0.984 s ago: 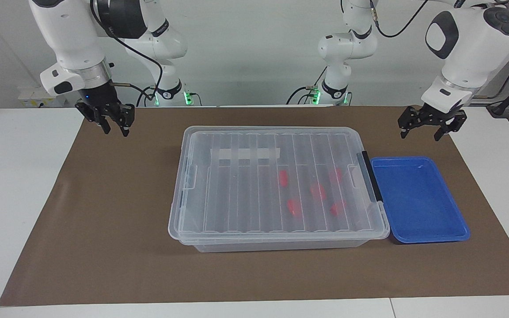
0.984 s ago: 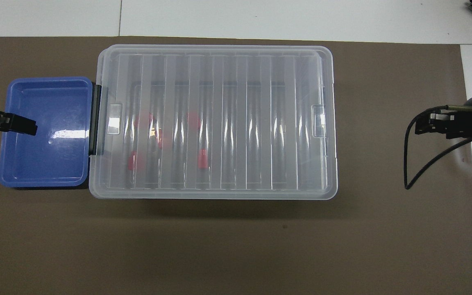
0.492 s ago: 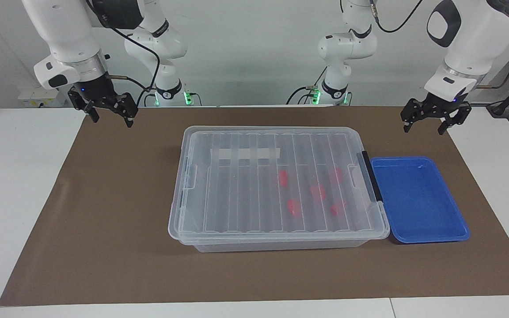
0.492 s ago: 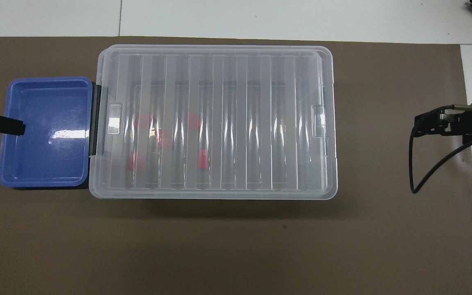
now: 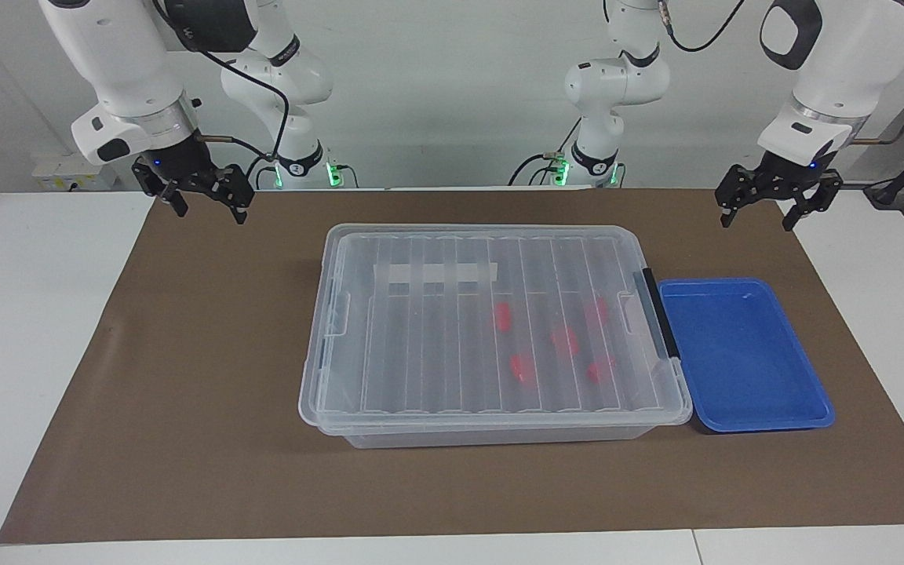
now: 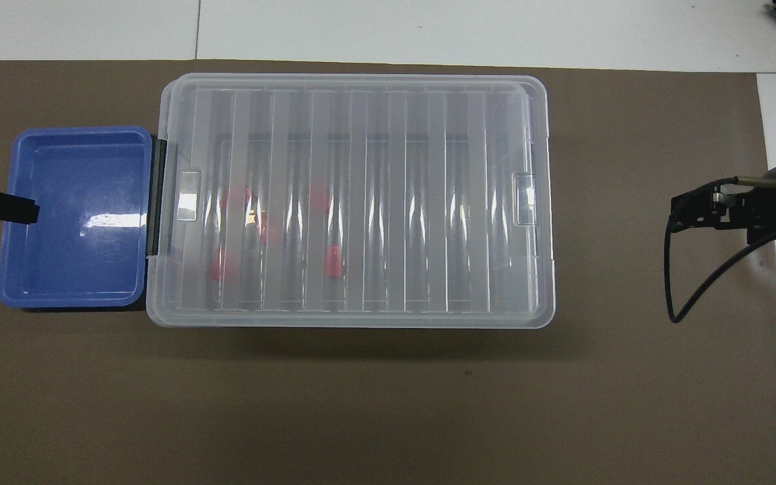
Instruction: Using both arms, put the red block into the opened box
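The box (image 5: 389, 259) is a clear bin in the middle of the brown mat, and its ribbed lid lies flat on it. Several red blocks, one of them here (image 5: 566, 340), lie inside under the lid, toward the left arm's end; from overhead they show as red blocks (image 6: 333, 261) through the ribs. My left gripper (image 5: 756, 223) hangs open and empty in the air over the mat near the blue tray. My right gripper (image 5: 213, 214) hangs open and empty over the mat toward the right arm's end. Neither gripper touches anything.
A shallow blue tray (image 5: 742, 353) with nothing in it sits against the box's black end handle (image 5: 660, 326), toward the left arm's end. The brown mat (image 5: 185, 392) covers most of the white table.
Both grippers have risen a little and drawn back toward the robots. The right gripper's fingers have spread wider. The box, blocks and tray have not moved.
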{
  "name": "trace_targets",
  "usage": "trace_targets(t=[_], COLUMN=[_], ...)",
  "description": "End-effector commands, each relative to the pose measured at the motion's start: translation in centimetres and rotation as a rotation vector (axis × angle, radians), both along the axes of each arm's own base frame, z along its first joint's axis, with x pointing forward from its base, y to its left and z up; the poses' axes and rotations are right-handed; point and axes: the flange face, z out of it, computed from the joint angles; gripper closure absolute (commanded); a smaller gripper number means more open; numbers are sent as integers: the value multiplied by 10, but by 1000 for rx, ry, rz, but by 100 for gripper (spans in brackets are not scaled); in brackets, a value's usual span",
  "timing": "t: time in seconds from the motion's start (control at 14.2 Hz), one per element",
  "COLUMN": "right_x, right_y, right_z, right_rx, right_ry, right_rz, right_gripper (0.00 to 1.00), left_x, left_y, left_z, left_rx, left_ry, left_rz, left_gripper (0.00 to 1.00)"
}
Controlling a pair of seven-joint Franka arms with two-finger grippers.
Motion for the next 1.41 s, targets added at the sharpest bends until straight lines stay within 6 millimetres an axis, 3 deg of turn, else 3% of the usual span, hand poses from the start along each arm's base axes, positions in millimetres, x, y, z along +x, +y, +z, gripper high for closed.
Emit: trace_targets(t=[0.0,0.35,0.49,0.7,0.77,0.84,1.34], right_x=[-8,-8,-7,-7,-7,-7,-8], right_y=[0,-1,-1,-2,-2,-1,-1], right_z=[-1,0,1,1,1,0,-3], right_rx=[18,18,18,18,18,18,18], right_ry=[8,1,0,0,0,2,8], right_rz=[16,5,8,8,8,10,5], right_gripper=[0,0,0,0,0,0,0], left_x=[-7,-4,3,9,19,26,19], left_y=[2,-3,-5,-9,-10,-10,-9], left_z=[-1,1,14,16,2,9,10], left_rx=[-9,-7,-10,-8,-11,-4,-8], left_ry=[-5,-28,-56,-18,46,48,50], left_rz=[14,4,3,-1,0,-1,-2], left_gripper=[0,0,0,0,0,0,0])
